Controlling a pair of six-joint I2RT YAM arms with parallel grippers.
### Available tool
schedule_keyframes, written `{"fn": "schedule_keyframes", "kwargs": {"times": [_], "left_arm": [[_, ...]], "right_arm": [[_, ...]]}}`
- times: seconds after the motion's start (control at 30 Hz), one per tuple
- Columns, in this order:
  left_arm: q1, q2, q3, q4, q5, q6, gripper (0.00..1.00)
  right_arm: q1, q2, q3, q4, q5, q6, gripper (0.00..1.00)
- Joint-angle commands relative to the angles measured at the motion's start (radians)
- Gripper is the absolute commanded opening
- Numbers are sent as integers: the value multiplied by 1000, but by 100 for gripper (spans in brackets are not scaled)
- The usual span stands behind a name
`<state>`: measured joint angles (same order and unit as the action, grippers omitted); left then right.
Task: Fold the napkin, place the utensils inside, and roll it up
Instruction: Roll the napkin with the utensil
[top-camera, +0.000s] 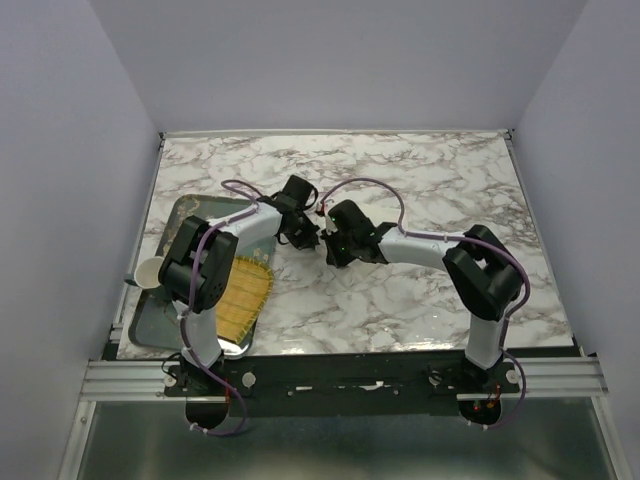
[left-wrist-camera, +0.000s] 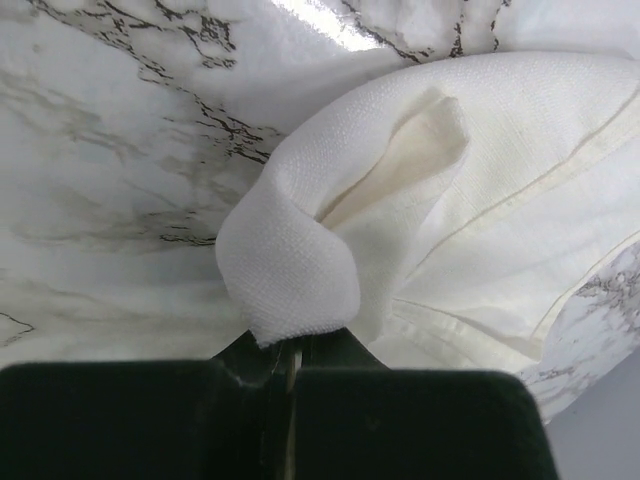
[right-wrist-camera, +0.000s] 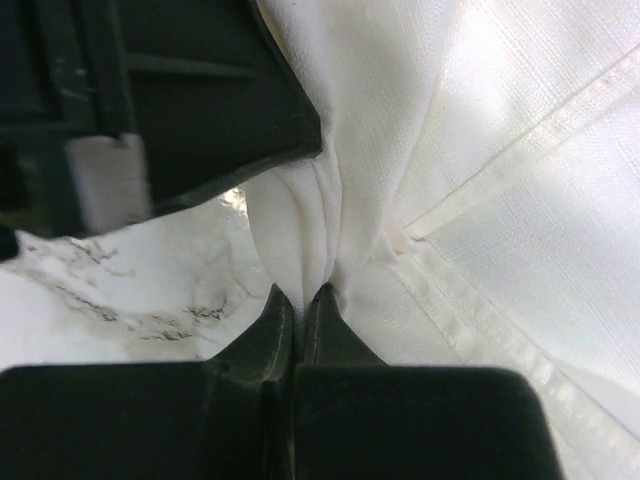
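Cloth, cream-white with a fine woven grain and stitched hems: the napkin (left-wrist-camera: 430, 200) lies bunched on the glossy marble counter (top-camera: 420, 180), a little left of its middle. The left gripper (left-wrist-camera: 288, 350) is clamped on a curled corner, and the right gripper (right-wrist-camera: 298, 300) pinches a gathered fold. Seen from above, both black tools hide the napkin. A yellow woven mat (top-camera: 245, 290) lies in the metal tray (top-camera: 160, 325) at the near left corner, partly covered by the arm.

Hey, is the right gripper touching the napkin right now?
Touching. The right wrist view shows the right gripper with its fingertips closed together and a gathered fold of the napkin pinched between them.
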<state>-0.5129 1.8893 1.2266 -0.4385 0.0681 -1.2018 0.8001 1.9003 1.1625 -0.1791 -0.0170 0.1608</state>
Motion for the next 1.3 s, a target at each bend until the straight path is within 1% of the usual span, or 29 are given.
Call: {"fn": "schedule_keyframes", "kwargs": {"times": [0.0, 0.03, 0.07, 0.1, 0.17, 0.2, 0.23, 0.27, 0.3, 0.37, 0.5, 0.6, 0.83, 1.0, 1.1, 1.23, 1.27], "left_arm": [[-12, -51, -38, -25, 16, 175, 21], [-13, -93, -42, -14, 4, 189, 28], [-13, -114, -53, 1, -8, 208, 44], [-13, -151, -53, 12, -33, 253, 48], [-12, -185, -44, -5, -56, 290, 58], [-13, -215, -44, -18, -59, 306, 61], [-13, -229, -45, -32, -74, 329, 72], [-13, -240, -58, -45, -83, 338, 80], [-13, -252, -70, -55, -83, 344, 84], [-13, -285, -123, -54, -70, 340, 86], [-13, -277, -180, -34, -10, 335, 80], [-15, -251, -191, 13, 12, 337, 79], [-13, -159, -160, 78, 44, 320, 77], [-15, -128, -168, 119, 48, 292, 77], [-12, -104, -157, 118, 35, 278, 77], [-7, -53, -147, 93, -1, 245, 69], [-6, -42, -142, 89, -13, 239, 64]], "right_arm": [[-54, 109, -145, 119, -338, 19, 1], [-70, 114, -153, 141, -375, 26, 1], [-102, 120, -158, 150, -411, 34, 1], [-116, 124, -165, 158, -485, 46, 0], [-151, 138, -169, 170, -552, 59, 1], [-165, 146, -167, 171, -624, 74, 0], [-182, 157, -164, 199, -667, 83, 1], [-211, 176, -159, 205, -707, 91, 1], [-223, 187, -155, 205, -762, 107, 1], [-252, 207, -149, 207, -805, 117, 1], [-295, 244, -132, 211, -931, 170, 1], [-315, 267, -115, 210, -983, 200, 0], [-332, 292, -99, 205, -1008, 218, 0], [-332, 290, -98, 199, -1008, 217, 0], [-334, 290, -95, 198, -1009, 217, 0], [-332, 279, -87, 187, -1011, 210, 1], [-332, 279, -83, 182, -1009, 207, 1]]}}
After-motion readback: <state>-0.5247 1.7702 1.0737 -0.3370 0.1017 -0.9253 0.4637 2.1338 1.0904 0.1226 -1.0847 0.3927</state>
